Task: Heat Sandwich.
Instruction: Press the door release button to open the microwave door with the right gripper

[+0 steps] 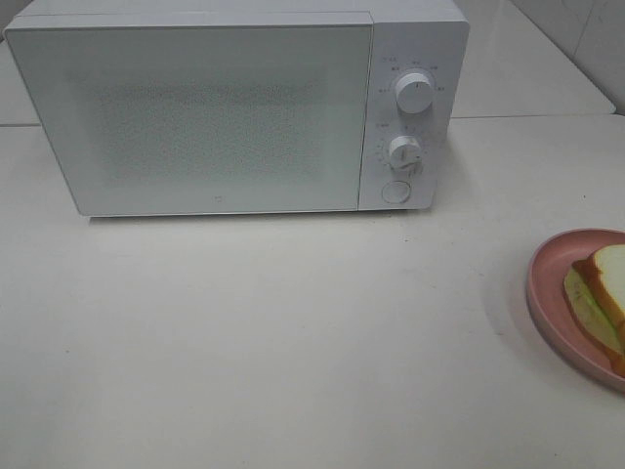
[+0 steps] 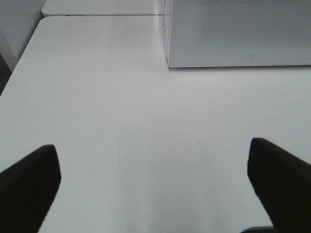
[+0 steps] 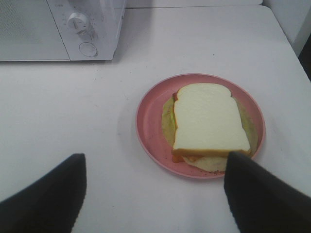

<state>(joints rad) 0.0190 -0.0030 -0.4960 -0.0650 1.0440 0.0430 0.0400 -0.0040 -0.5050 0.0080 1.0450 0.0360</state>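
The sandwich, white bread with orange-brown crust and pale green filling, lies on a round pink plate. In the exterior high view the sandwich and plate sit at the right edge, partly cut off. A white microwave stands at the back with its door shut. My right gripper is open and empty, above the table just short of the plate. My left gripper is open and empty over bare table, near the microwave's front left corner. Neither gripper shows in the exterior high view.
The microwave has two knobs and a round button on its right panel. The white table stretches in front. Its left edge and right edge show in the wrist views.
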